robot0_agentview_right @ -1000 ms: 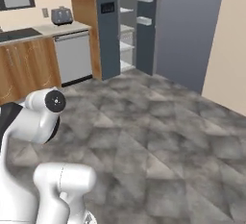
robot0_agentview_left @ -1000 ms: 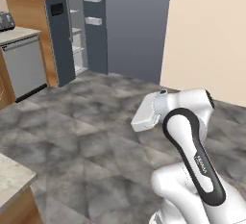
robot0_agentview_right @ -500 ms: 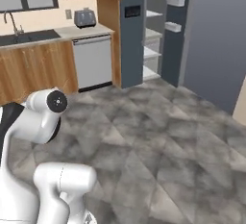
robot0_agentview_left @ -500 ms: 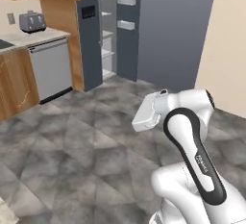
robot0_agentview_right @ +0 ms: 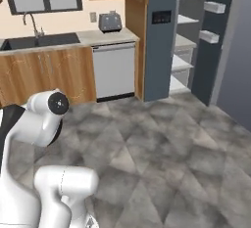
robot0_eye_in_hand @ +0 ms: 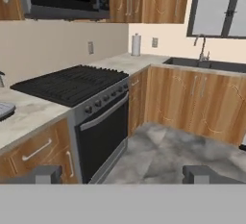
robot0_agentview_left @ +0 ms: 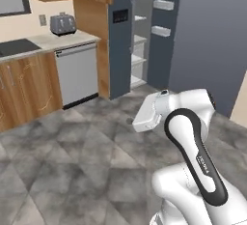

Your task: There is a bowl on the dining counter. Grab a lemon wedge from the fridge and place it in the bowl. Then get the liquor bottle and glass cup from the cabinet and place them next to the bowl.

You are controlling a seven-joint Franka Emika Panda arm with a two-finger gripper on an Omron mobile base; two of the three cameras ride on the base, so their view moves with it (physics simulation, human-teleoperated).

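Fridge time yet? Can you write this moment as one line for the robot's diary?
phase: nearing fridge | fridge: door open, shelves showing | gripper: open, empty, facing stove | lemon wedge: not yet picked

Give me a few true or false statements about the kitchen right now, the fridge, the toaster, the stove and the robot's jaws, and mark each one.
1. The fridge stands open, its inner shelves showing. True.
2. The toaster sits on the floor. False: it sits on the worktop, above the dishwasher.
3. The gripper has its jaws wide apart with nothing between them. True.
4. The gripper faces a stove with black grates. True.
5. The sink is right beside the fridge. False: the dishwasher lies between them.
6. A lemon wedge is in the jaws. False: they are empty.
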